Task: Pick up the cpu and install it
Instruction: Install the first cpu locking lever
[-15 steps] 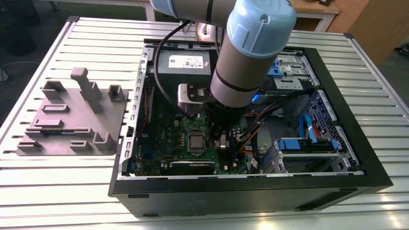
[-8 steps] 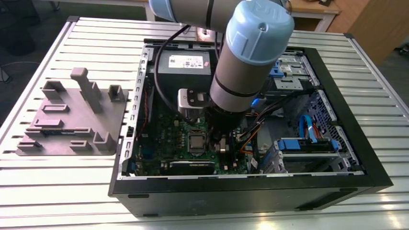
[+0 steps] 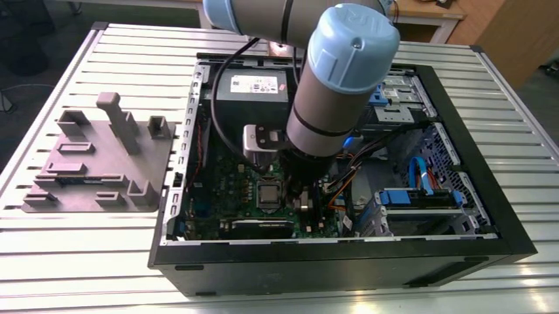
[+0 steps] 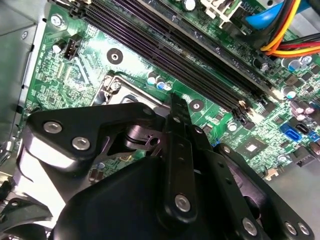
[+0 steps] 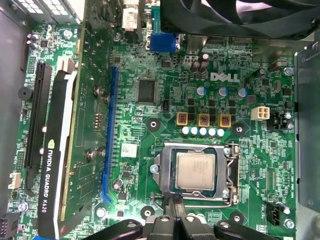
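Note:
The cpu (image 5: 195,171) is a silver-grey square lying flat in its socket (image 5: 229,172) on the green motherboard (image 5: 150,65). In the exterior view the cpu (image 3: 268,193) sits just to that view's left of my gripper (image 3: 295,191), which reaches down inside the open computer case (image 3: 489,196). In the first wrist view my gripper (image 5: 173,204) is shut, its tips together just off the socket's edge, apart from the cpu, with nothing seen between the fingers. In the second wrist view the gripper (image 4: 176,102) hides the cpu and part of the socket (image 4: 117,86).
Long black memory slots (image 4: 175,45) run close beside the socket. A graphics card (image 5: 55,165) stands along one side of the board, and a black fan (image 5: 240,15) overhangs another. Orange and blue cables (image 4: 287,27) cross nearby. A grey fixture (image 3: 96,163) lies on the table at the exterior view's left.

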You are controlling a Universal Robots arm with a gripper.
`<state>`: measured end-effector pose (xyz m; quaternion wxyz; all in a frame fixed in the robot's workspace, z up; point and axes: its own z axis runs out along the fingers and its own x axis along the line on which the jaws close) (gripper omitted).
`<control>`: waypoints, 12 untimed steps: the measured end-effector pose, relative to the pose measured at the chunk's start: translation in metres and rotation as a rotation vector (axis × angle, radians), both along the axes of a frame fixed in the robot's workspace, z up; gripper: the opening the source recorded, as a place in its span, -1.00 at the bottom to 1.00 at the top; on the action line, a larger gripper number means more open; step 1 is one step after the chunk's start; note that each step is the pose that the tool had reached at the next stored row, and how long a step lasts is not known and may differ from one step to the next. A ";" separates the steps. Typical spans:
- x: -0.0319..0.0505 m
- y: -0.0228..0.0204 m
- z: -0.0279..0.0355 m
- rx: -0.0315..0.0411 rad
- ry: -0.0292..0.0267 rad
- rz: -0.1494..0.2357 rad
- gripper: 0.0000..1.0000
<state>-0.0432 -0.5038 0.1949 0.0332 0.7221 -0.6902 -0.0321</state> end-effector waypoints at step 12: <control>0.0000 -0.0030 -0.0026 0.0116 0.0000 0.003 -0.80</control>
